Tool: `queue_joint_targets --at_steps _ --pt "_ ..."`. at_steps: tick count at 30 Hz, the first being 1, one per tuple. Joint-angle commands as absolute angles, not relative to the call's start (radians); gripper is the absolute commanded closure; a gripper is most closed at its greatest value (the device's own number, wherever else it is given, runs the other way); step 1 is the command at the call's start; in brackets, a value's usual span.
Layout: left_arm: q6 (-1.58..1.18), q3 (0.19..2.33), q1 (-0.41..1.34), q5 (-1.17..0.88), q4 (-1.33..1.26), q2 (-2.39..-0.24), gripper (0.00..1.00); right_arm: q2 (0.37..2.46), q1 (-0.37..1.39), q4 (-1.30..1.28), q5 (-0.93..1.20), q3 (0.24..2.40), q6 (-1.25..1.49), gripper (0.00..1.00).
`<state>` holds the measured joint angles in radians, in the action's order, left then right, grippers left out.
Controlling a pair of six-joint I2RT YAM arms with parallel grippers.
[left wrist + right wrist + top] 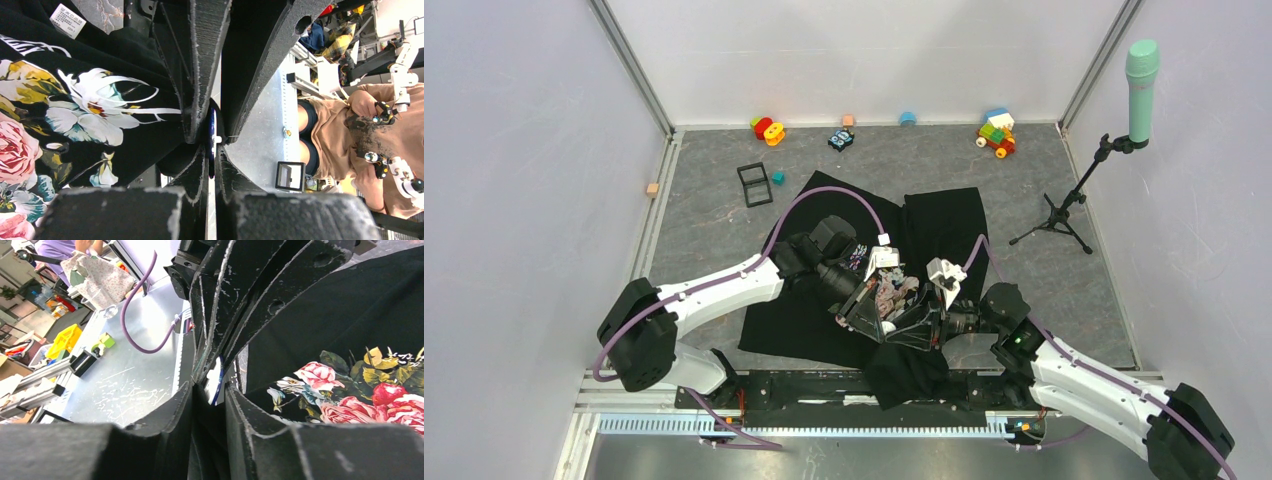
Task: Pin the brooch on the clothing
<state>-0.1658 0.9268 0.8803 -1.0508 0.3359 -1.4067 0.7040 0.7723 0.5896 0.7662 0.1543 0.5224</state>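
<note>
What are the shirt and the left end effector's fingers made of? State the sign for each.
Shirt: soft matte knit, probably cotton; it folds and is printed on. Left end effector's fingers: matte black, grainy, edges scuffed white; probably hard plastic or dense foam.

Side walls (514, 150) and back wall (864, 50) plain pale grey, aluminium corner posts (636, 70). Floor of the cell (714, 220) is a dark grey marble-pattern mat. Small toys (996, 133) line the back edge. Slotted aluminium rail (824, 427) along the near edge. Teal mic (1142, 80) on a black tripod (1056, 215) at far right. Light flat, diffuse. Right wrist view: bare metal bench (130, 385), yellow crate (65, 340) beyond.
</note>
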Motion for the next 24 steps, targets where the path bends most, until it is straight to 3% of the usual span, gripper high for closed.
queue_joint_targets --at_steps 1,11,24 --pt "-0.152 0.965 0.879 -1.109 0.322 -1.379 0.98 0.708 0.778 0.633 0.749 0.144 0.519 0.69" --pt "-0.12 0.95 0.891 -1.158 0.321 -1.348 0.98 0.731 0.779 0.735 0.811 0.127 0.573 0.85" --pt "-0.114 0.945 0.908 -1.152 0.327 -1.343 0.98 0.832 0.779 0.597 0.78 0.21 0.549 0.97"
